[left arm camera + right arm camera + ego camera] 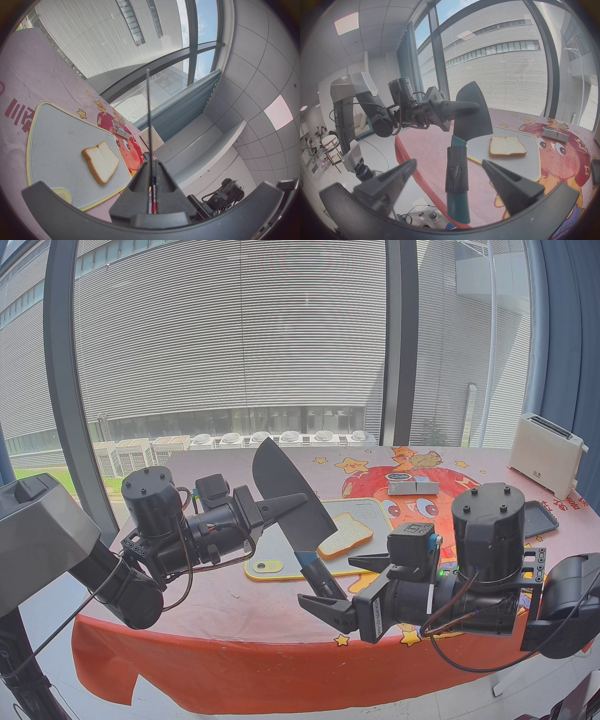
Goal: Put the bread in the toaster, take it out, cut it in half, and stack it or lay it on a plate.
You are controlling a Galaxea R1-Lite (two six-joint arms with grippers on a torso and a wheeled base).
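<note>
1. Right pincer (325, 580): nearest the camera, held over the front edge of the worktop (250, 609). Its jaws are spread wide, one finger on each side of the knife handle. In the right wrist view a gap shows between each finger and the handle.
2. Knife (278, 474): held in the air, tilted, with the wide dark blade uppermost and the teal handle with its dark sleeve pointing down between the right pincer's fingers.
3. Left pincer (294, 502): comes in from the robot's left and is clamped on the flat sides of the knife blade, below the blade's middle. The left wrist view shows the blade edge-on, pinched between the two fingers.
4. Cutting board (275, 546): grey with a yellow rim, lying flat on the worktop behind and below the knife.
5. Bread (345, 535): one slice, lying flat on the cutting board, towards the side nearer the robot's right. A faint line crosses its middle; whether it is cut through cannot be told.
6. Dark tray (539, 518): flat on the worktop, to the robot's right, well apart from the board.
7. Small grey block (412, 485): on the worktop beyond the board.
8. Toaster (545, 454): white, upright, at the far right corner of the worktop, just beyond the dark tray.
</note>
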